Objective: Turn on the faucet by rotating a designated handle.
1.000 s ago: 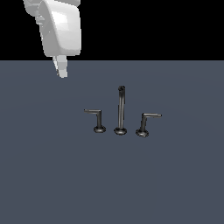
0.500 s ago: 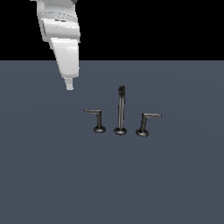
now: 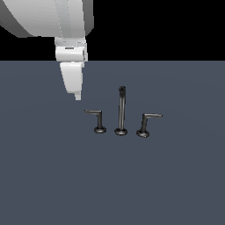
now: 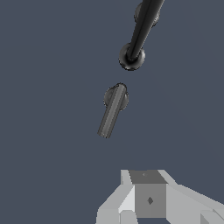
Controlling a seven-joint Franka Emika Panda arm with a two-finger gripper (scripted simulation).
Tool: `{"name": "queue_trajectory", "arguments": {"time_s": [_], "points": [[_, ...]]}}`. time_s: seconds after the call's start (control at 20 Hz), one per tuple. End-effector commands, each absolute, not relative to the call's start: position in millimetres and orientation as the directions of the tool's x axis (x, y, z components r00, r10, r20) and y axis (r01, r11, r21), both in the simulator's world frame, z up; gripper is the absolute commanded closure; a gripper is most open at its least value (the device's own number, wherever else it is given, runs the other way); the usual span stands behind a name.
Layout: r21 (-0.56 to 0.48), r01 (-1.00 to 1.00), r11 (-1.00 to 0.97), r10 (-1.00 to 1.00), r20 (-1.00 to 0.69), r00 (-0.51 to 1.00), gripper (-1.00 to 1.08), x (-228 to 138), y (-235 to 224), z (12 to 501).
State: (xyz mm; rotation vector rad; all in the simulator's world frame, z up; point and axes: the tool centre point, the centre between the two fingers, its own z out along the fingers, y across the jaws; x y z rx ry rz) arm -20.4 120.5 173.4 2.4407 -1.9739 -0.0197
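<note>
The handle (image 3: 98, 119), the upright-stemmed lever at 9 o'clock of the spout post (image 3: 121, 110), stands untouched on the bench (image 3: 52, 176); the fingers (image 3: 78, 96) hover at its 10 o'clock, grasping nothing, spread unclear; they should descend beside the lever tip and push sideways.
</note>
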Motion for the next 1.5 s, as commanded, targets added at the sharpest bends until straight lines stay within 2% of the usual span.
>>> {"name": "queue_trajectory", "arguments": {"time_s": [0.0,0.75,1.45], "points": [[0.008,-0.989,-0.151,-0.989,-0.005,0.151,1.08,-7.9,116.6,160.5],[0.000,-0.991,0.132,-0.991,0.002,-0.132,1.08,49.1,86.4,101.6],[0.000,-0.988,0.154,-0.988,0.000,-0.154,1.08,53.2,83.2,98.1]]}}
